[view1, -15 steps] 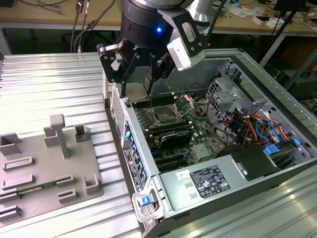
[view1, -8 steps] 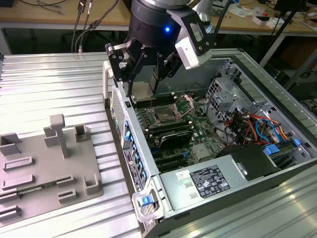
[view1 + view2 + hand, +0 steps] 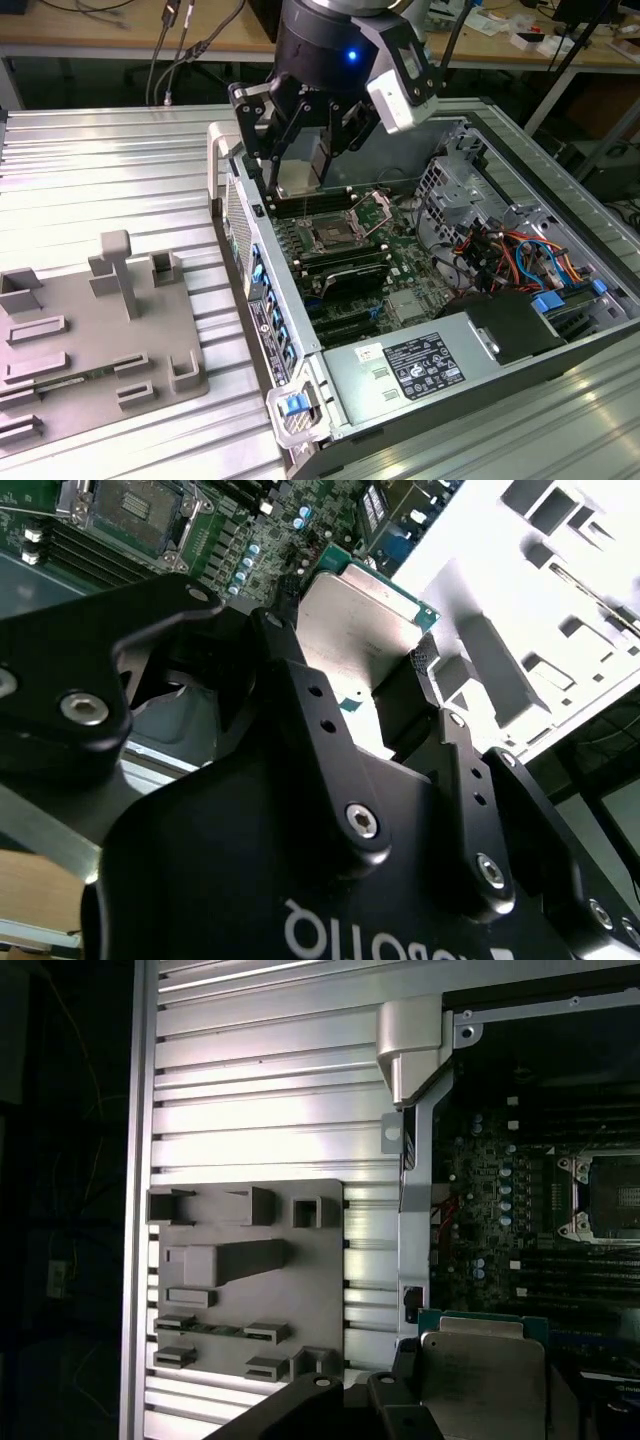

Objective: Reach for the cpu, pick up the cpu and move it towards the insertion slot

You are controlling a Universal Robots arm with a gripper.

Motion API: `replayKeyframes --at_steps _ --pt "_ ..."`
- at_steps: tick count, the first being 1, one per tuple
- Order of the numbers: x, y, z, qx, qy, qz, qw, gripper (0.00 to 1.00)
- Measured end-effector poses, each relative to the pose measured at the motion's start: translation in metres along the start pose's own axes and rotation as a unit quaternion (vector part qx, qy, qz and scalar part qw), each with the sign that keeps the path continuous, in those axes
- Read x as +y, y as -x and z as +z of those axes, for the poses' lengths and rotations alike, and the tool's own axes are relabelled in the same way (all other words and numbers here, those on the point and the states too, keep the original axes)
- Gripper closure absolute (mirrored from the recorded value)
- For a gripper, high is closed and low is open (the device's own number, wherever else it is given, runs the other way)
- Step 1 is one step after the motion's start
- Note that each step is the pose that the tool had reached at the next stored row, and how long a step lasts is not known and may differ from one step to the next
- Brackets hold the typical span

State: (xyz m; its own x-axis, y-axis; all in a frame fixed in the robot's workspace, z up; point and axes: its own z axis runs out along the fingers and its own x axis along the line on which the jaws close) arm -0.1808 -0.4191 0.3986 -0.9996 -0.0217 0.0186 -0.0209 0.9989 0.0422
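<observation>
The tool (image 3: 300, 165) gripped the cpu (image 3: 297, 178) between its fingers, held above the open computer case (image 3: 560, 345). The insertion slot (image 3: 330, 236) lay just below. The ribbed metal table (image 3: 100, 170) carried a grey tray (image 3: 80, 330) well apart; a wooden bench (image 3: 100, 30) stood behind.

Black round wrist with blue light, black linkage claw (image 3: 300, 165), silver screws

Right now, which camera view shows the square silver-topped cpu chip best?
The first wrist view: the silver-topped cpu chip shows its flat top and green rim, held in the hand. The second wrist view shows the plate partly behind the black fingers. The exterior view shows a small part under the hand.
</observation>
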Motion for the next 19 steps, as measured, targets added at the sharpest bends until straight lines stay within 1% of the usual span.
replayKeyframes --at_steps 3,12,19 --pt "0.0017 0.0043 0.0001 0.0000 0.0000 0.000 1.00000 0.45" --pt "0.0054 0.0136 0.0002 0.0000 0.0000 0.000 1.00000 0.45" --pt "0.0096 0.0225 0.0004 0.0000 0.0000 0.000 1.00000 0.45"
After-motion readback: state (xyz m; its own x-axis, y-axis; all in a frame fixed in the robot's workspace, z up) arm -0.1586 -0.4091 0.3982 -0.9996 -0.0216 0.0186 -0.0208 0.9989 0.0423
